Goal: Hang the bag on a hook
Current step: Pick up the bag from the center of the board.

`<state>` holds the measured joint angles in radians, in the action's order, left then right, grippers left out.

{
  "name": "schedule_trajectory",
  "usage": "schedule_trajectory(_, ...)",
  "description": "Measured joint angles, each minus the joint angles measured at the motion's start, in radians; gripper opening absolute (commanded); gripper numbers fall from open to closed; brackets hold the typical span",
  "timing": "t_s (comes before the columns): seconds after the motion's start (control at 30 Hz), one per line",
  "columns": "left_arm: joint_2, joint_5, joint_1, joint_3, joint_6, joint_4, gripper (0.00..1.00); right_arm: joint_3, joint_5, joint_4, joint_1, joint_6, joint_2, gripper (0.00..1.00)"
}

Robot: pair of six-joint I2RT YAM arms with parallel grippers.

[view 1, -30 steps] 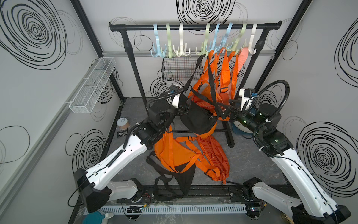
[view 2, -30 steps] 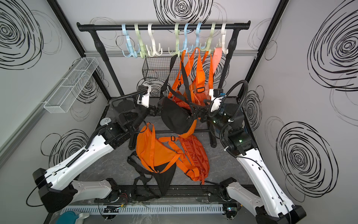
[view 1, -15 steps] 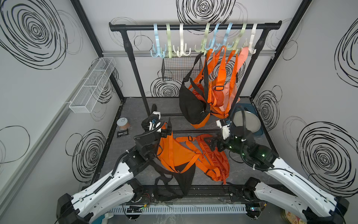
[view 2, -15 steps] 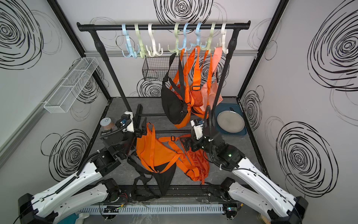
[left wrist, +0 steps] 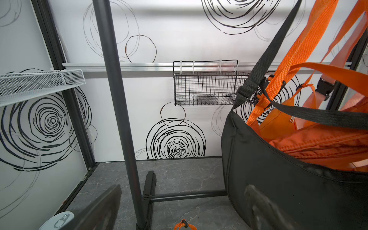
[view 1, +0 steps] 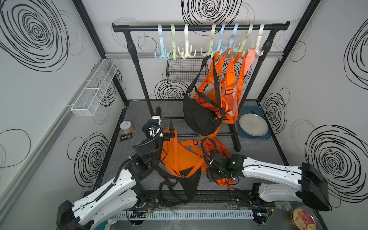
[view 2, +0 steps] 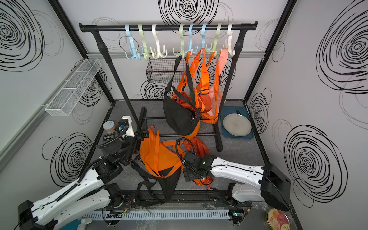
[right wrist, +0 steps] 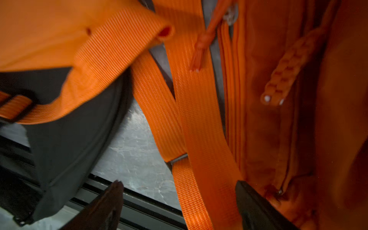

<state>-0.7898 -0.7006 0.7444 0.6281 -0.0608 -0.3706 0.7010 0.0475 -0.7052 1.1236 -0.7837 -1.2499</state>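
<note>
Orange bag [view 1: 222,148] is seen on the floor [view 1: 258,155] toward 6 o'clock, mostly hidden by the right arm [view 1: 268,171]; an orange strap [right wrist: 199,119] is straddled, ungripped, by the parted right gripper [right wrist: 179,183]; the blurred left gripper [left wrist: 181,190] is spread, empty.

Black sling bag [view 1: 200,119], crescent-shaped, hangs upright by its black strap [view 1: 215,79] from a pale green hook [view 1: 211,46], at 1 o'clock from floor centre. It overlaps the hung orange bags [view 1: 225,99] at its 2 o'clock. Three bare hooks [view 1: 173,41] sit toward 11 o'clock. At 6 o'clock an orange floor bag [view 1: 179,159] lies flat, straps loose, over a black floor bag [view 1: 189,183]. A second orange floor bag [view 1: 218,144] lies at its 3 o'clock.
</note>
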Motion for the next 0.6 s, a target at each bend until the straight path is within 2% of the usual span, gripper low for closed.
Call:
schedule_trajectory(0.23,0.001,0.001,0.001,0.0,-0.008,-0.005,0.99,-0.01,0.017,-0.053,0.031,-0.045,-0.064,0.76)
schedule_trajectory(0.4,0.006,0.002,0.001,0.0,-0.011,-0.006,0.99,0.012,0.064,-0.092,0.052,-0.051,-0.124,0.58)
schedule_trajectory(0.53,0.01,0.004,0.001,0.0,-0.011,-0.007,0.99,0.038,0.102,-0.121,0.053,-0.048,-0.131,0.39)
schedule_trajectory(0.6,0.01,0.005,0.001,0.0,-0.011,-0.006,0.99,0.048,0.116,-0.129,0.052,-0.046,-0.13,0.34)
